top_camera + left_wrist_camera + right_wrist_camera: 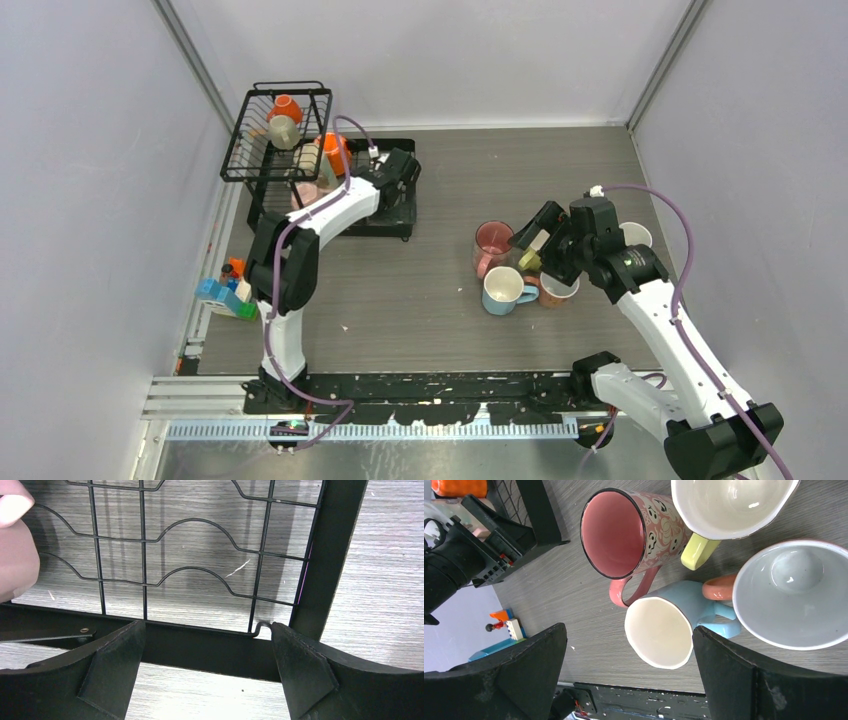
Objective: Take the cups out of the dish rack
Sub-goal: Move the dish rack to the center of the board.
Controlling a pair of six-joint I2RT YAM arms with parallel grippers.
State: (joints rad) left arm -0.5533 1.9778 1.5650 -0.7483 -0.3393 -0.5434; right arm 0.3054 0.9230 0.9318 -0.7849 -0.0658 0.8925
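Note:
The black wire dish rack [377, 215] stands at the far left, its upper basket holding an orange cup [285, 105] and a beige cup [283, 131], its lower tray another orange cup [336, 151] and a pink cup [304, 196]. My left gripper [402, 172] is open and empty above the rack's tray wires [200, 565]; a pink cup [15, 555] shows at the left edge of the left wrist view. My right gripper [629, 675] is open and empty above cups on the table: pink [629, 535], yellow-handled [729, 505], light blue [664, 630], orange-handled [794, 590].
A white cup [636, 235] stands behind my right arm. Coloured toy blocks [228, 292] lie at the table's left edge. Grey walls close in on the left, right and back. A black rail [440, 385] runs along the near edge.

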